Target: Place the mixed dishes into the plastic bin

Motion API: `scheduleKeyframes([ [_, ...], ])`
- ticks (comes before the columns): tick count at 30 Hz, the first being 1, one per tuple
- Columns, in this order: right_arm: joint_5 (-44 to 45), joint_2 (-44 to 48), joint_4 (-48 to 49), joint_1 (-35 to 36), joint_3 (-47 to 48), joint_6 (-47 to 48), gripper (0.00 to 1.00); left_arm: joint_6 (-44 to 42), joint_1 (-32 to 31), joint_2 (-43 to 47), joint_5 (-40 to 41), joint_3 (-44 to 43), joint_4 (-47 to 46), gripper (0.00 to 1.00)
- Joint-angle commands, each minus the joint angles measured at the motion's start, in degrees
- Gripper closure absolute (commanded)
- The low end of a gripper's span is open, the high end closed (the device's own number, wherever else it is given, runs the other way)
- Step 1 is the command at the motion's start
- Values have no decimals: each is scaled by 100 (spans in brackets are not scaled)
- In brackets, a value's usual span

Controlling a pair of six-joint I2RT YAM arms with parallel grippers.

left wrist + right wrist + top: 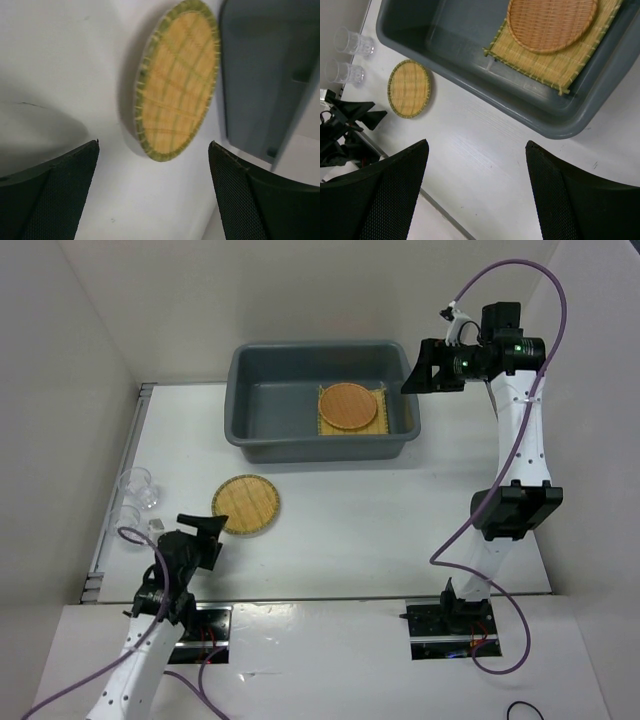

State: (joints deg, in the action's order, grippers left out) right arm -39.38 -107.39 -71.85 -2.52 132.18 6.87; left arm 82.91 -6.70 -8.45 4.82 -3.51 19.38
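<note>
The plastic bin stands at the back of the table. In it lies a square yellow mat with an orange woven disc on top. A second, tan woven disc lies flat on the table in front of the bin. Two clear cups stand at the left edge. My left gripper is open, low over the table just short of the tan disc, with nothing between its fingers. High by the bin's right end my right gripper hangs open and empty, looking down on the bin.
White walls close in the table on the left, back and right. A metal strip runs along the left edge beside the cups. The left arm's gripper shows at the left edge of the right wrist view.
</note>
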Motion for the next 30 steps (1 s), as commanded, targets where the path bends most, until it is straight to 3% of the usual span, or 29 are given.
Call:
scheduleKeyframes([
  [1,79,359,40,-38,-87,-72,17,-3,46,-978,-78,-131,-548,4],
  [7,79,412,40,-38,-192,-72,17,-531,99,-3598,-7,-1020,-943,1],
  [22,132,421,40,-38,-140,-72,17,-284,99,-3875,-437,-713,-2183,1],
  [30,132,368,93,-38,-140,-72,17,-627,99,-4901,-578,-1328,-2139,4],
])
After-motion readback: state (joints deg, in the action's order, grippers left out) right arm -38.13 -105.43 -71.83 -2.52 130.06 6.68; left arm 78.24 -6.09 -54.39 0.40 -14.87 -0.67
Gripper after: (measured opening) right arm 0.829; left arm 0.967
